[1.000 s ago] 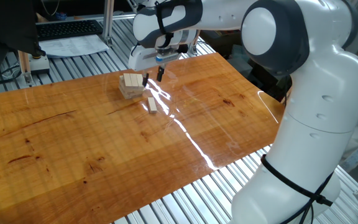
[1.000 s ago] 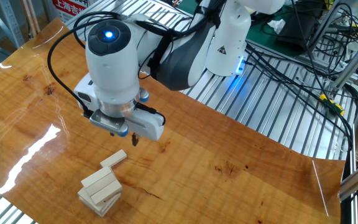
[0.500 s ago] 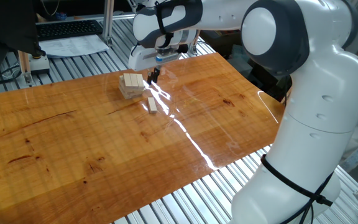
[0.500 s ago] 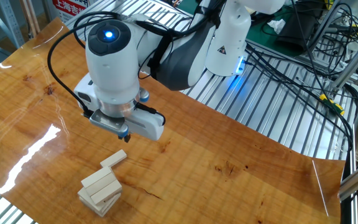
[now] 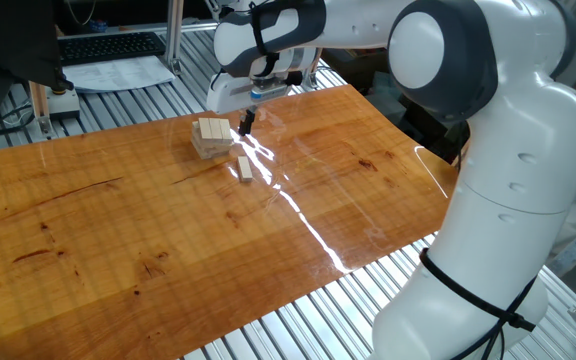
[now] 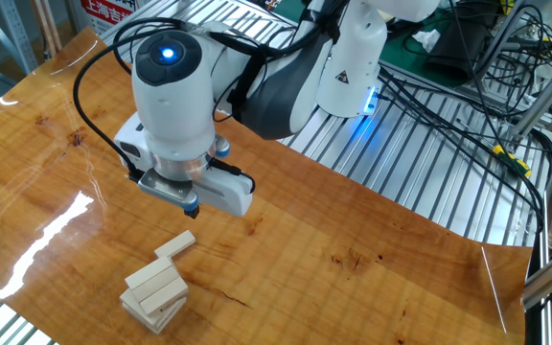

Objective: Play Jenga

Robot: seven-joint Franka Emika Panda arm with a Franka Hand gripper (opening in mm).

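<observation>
The Jenga stack (image 5: 211,137) is a low pile of pale wood blocks near the far edge of the wooden table (image 5: 168,230). It also shows in the other fixed view (image 6: 153,292). One loose matching block (image 5: 243,169) lies flat just in front of the stack, and it shows in the other view too (image 6: 175,244). My gripper (image 5: 247,122) hangs just right of the stack, above the table, with its fingers together and nothing between them. In the other view the gripper (image 6: 192,205) hovers above the loose block.
A keyboard (image 5: 108,45) and papers (image 5: 118,72) lie on the metal slat bench behind the table. Cables (image 6: 468,86) run over the bench by my base. My arm's large body (image 5: 488,200) stands at the table's right edge.
The gripper fingers were spread apart a second ago and have since closed together on nothing. The blocks have not moved.
</observation>
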